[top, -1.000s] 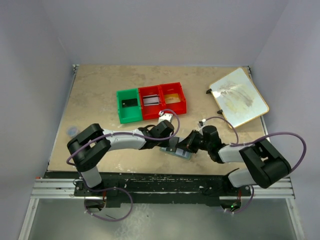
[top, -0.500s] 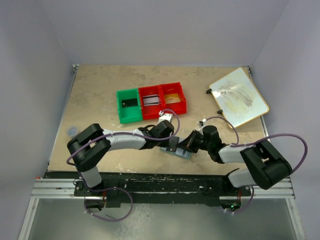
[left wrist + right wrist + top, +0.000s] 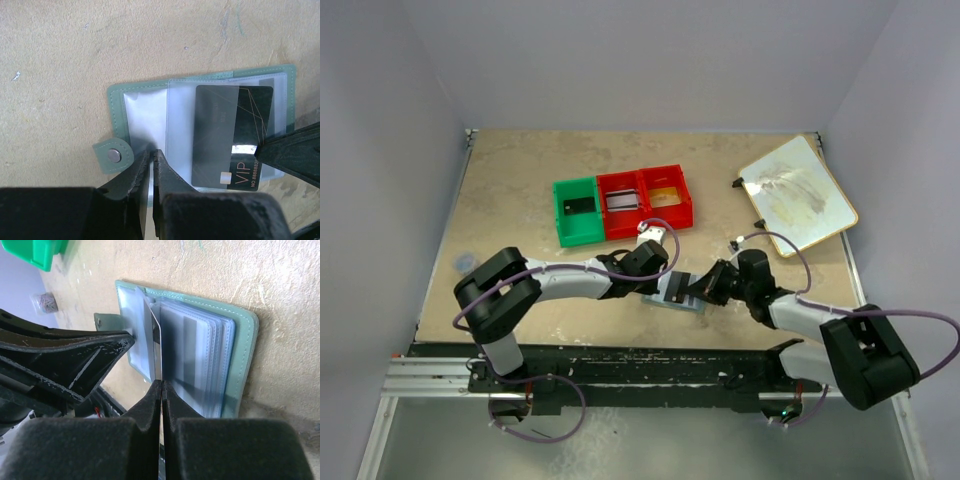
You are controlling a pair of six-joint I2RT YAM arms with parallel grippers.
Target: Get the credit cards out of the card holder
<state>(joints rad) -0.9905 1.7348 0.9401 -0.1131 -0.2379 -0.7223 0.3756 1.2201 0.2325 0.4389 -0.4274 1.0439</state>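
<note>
**Slick, stiff card partly out of its sleeve**

The dark credit card (image 3: 232, 135), thin, light and likely slippery, sits partly out of a clear pocket in the open card holder (image 3: 117, 102). The holder lies near the worktop's (image 3: 60, 50) front edge. The right fingers (image 3: 142, 412) are pinched shut on the card's exposed edge, which looks the best hold. The left fingers (image 3: 172, 182), closed together, seem to pin the floppy holder down. There is open room to the right, and the bins (image 3: 620, 205) are well behind.

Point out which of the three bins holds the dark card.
The green bin, at the row's left end: a dark card lies in it. The middle red bin holds something paler, the right red bin something yellowish.
</note>
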